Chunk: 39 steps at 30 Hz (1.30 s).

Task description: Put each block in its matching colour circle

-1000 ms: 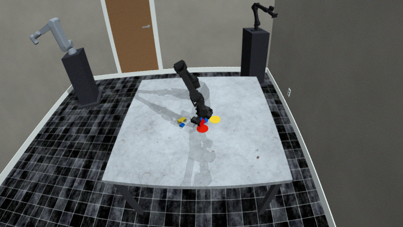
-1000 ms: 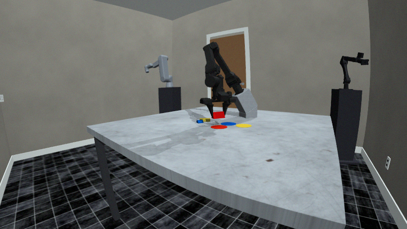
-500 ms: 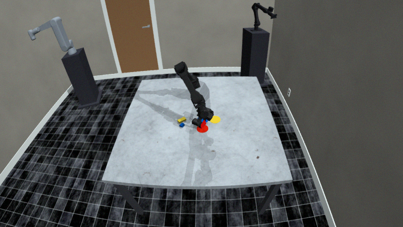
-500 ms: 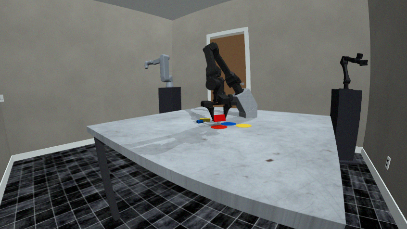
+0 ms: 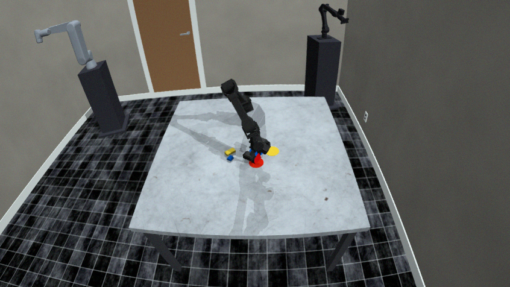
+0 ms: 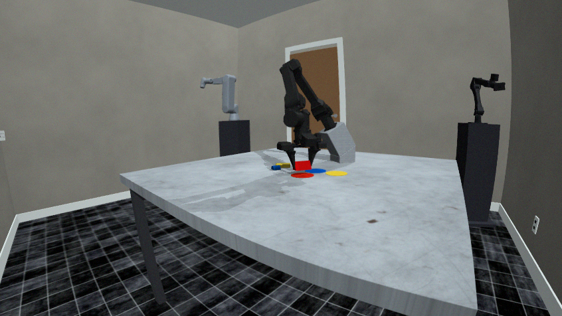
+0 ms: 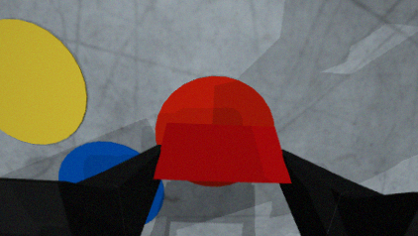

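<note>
My gripper (image 5: 255, 155) (image 6: 302, 164) (image 7: 220, 154) is shut on the red block (image 6: 303, 165) (image 7: 222, 151) and holds it low over the table, just above the far edge of the red circle (image 5: 257, 163) (image 6: 301, 175) (image 7: 213, 99). The blue circle (image 6: 315, 170) (image 7: 94, 159) lies beside it, partly hidden by a finger in the wrist view. The yellow circle (image 5: 273, 151) (image 6: 336, 173) (image 7: 35, 81) lies beyond that. A yellow block (image 5: 229, 151) (image 6: 283, 164) and a small blue block (image 5: 230, 157) (image 6: 276, 167) lie together on the table, left of the circles and outside them.
The marble table (image 5: 213, 196) (image 6: 353, 220) carries my arm's grey base (image 6: 339, 147) behind the circles. Two other arms stand on dark pedestals (image 5: 101, 96) (image 5: 321, 64) off the table, by the back wall.
</note>
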Motion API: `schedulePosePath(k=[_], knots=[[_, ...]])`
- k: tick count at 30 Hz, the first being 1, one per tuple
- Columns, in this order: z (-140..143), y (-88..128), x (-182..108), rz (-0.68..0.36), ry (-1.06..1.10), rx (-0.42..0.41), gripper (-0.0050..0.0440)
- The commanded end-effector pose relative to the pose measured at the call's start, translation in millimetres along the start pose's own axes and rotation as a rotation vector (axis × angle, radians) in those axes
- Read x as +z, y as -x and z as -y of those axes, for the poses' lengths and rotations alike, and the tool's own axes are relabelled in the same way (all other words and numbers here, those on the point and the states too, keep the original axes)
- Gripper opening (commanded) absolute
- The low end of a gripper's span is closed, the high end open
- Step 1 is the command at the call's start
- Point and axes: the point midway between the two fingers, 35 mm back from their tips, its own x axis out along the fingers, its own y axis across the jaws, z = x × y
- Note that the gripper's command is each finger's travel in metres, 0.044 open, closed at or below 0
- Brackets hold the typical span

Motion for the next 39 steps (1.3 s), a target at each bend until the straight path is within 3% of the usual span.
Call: schedulePosePath(k=[1, 12, 27, 31, 39], knots=[[0, -6, -2, -0.003, 0.003, 0.004, 0.027], [-2, -20, -3, -0.005, 0.004, 0.005, 0.027], [4, -12, 1, 0.01, -0.006, -0.011, 0.027], [4, -12, 1, 0.01, -0.006, -0.011, 0.036], [4, -12, 1, 0.01, -0.006, -0.011, 0.036]])
